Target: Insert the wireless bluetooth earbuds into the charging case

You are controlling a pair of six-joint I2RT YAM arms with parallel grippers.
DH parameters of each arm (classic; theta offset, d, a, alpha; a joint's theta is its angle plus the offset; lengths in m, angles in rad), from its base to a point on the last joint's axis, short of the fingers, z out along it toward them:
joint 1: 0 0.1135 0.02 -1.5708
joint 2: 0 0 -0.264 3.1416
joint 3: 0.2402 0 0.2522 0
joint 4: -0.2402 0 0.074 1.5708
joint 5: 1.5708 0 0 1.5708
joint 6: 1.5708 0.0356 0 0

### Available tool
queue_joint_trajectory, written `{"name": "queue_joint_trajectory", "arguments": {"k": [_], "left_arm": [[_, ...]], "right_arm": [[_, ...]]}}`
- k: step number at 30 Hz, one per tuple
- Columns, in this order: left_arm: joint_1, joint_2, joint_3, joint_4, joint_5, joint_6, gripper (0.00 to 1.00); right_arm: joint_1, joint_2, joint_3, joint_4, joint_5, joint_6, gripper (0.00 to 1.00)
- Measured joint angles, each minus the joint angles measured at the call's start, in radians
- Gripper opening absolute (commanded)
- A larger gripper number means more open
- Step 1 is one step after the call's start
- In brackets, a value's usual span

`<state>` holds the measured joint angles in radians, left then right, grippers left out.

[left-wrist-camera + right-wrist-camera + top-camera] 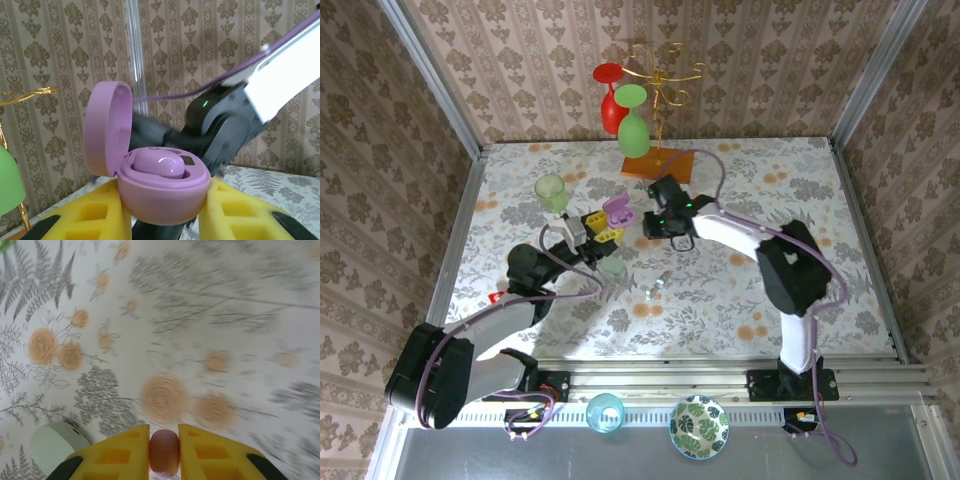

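Note:
My left gripper (164,200) is shut on the purple charging case (165,192), gripping its base with the lid (106,127) swung open to the left. One purple earbud (159,162) sits in the case's well. From above, the case (617,210) is held off the table by the left gripper (600,228). My right gripper (653,222) hovers just right of it and is shut on a small pinkish earbud (164,450) pinched between its yellow fingers (125,450). The right gripper's dark body (220,125) looms right behind the case.
A pale green closed case (57,442) lies on the table (770,180), also visible as the green case (612,268). Tiny pale bits (656,288) lie nearby. A green cup (551,192) and a glass rack (655,100) stand behind. A blue cup (605,412) and a bowl (699,427) sit beyond the front rail.

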<state>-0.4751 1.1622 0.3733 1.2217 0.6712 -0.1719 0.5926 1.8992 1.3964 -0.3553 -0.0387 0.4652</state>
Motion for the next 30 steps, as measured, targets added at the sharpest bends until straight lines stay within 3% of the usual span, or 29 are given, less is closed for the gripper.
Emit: {"name": "queue_joint_trajectory", "arguments": {"k": [7, 12, 19, 30], "left_arm": [[0.0, 0.055, 0.0, 0.006, -0.003, 0.0, 0.18], [0.0, 0.095, 0.0, 0.007, -0.003, 0.0, 0.18], [0.0, 0.125, 0.0, 0.007, -0.003, 0.0, 0.18], [0.0, 0.142, 0.0, 0.007, -0.002, 0.0, 0.18]], "right_arm": [[0.011, -0.317, -0.112, -0.052, 0.127, -0.072, 0.19], [0.091, -0.467, -0.108, -0.101, 0.216, -0.113, 0.19], [0.217, -0.489, -0.046, -0.191, 0.305, -0.172, 0.19], [0.328, -0.429, 0.123, -0.227, 0.35, -0.284, 0.19]]}}
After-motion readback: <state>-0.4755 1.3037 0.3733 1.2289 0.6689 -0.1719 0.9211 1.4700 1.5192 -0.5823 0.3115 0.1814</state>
